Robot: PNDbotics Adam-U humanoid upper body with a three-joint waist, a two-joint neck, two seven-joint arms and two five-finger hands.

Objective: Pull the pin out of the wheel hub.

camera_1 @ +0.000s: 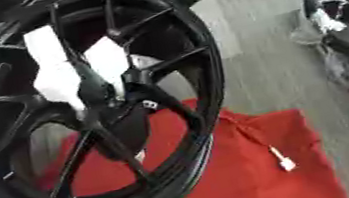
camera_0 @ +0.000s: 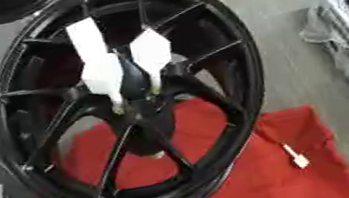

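Bring the right hand (camera_1: 347, 36), well right of the wheel hub (camera_0: 138, 94) with finger state impossible to tell, to hub centre, pinch the pin, pull straight outward.

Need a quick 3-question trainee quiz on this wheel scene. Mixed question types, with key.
1. Multiple choice: the upright black wheel stands on a cloth. What colour is the cloth? A red; B blue; C green.
2. True or false: the robot's right hand is touching the wheel.
3. Fill in: the small white object lying on the cloth is on the wheel's ____ side (left or right).

Key: 1 A. 2 False, the hand is off to the right, apart from the wheel. 3 right.
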